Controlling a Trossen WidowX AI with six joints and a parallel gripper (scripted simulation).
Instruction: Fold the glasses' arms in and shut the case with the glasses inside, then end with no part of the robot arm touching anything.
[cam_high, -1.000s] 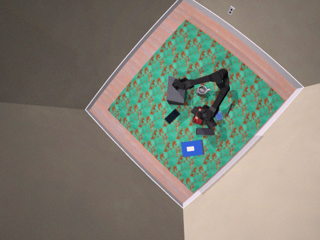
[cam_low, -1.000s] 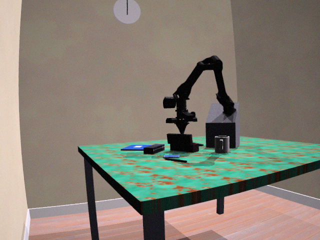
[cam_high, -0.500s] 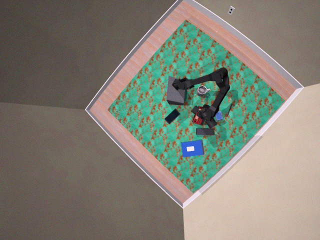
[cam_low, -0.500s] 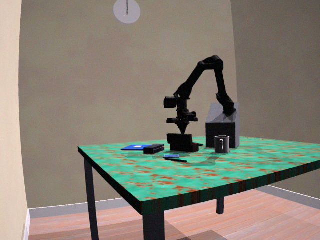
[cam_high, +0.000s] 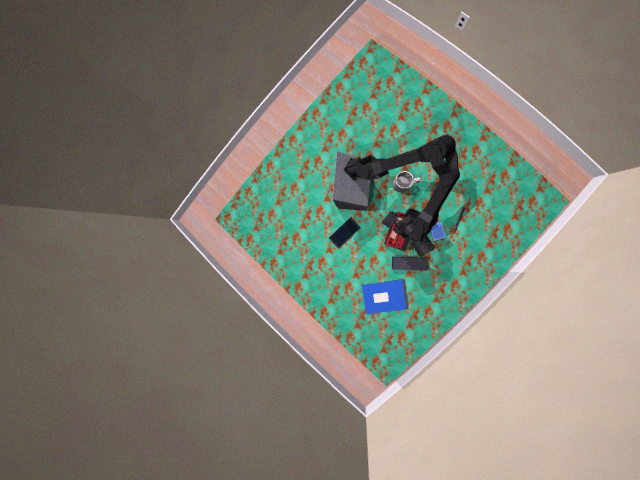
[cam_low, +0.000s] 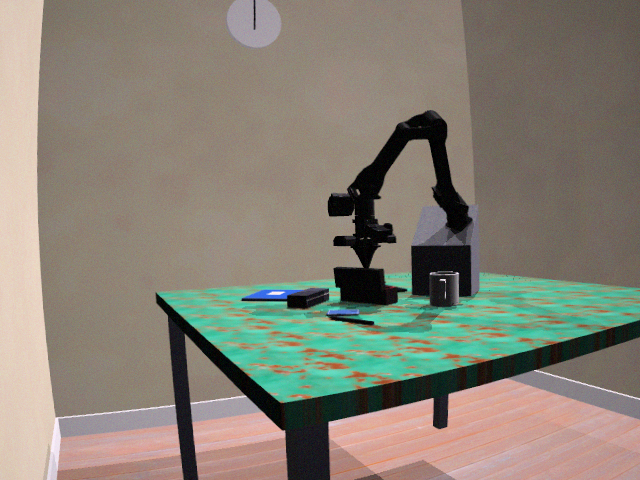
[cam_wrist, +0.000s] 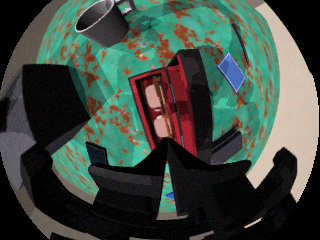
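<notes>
Hovering over glasses case (cam_wrist: 175, 108), hand (cam_low: 366, 259) pinched fully shut, nothing gripped; closed tips make a single wedge, suited to nudging rather than grasping. Pointing straight down at raised lid (cam_wrist: 199, 103), tip at or just above its top edge in exterior view; contact not resolvable. Lid standing near upright on camera side of red-lined tray, so a push from that side should tip it over the hinge. Glasses (cam_wrist: 160, 110) lying inside red lining, lenses visible, arms look tucked in but too small to confirm. Judged step: lid closing; fold step probably done.

Case sitting mid-bench (cam_low: 465, 341), just in front of grey pedestal block (cam_low: 444, 258) carrying arm base, well inside reach. Grey mug (cam_low: 444, 288) beside block, apart from case. Small blue card (cam_low: 342, 312) and dark pen (cam_low: 352, 320) near case on camera side; dark box (cam_low: 308, 297) just left of it; blue book (cam_low: 268, 295) further left; dark phone-like slab (cam_high: 344, 231) seen from top. All clutter outside lid's swing path, by judgement.

Risk: wedge slipping off thin lid edge, or shoving whole case instead of rotating lid. Afterwards, lifting away needed for no-contact finish.
</notes>
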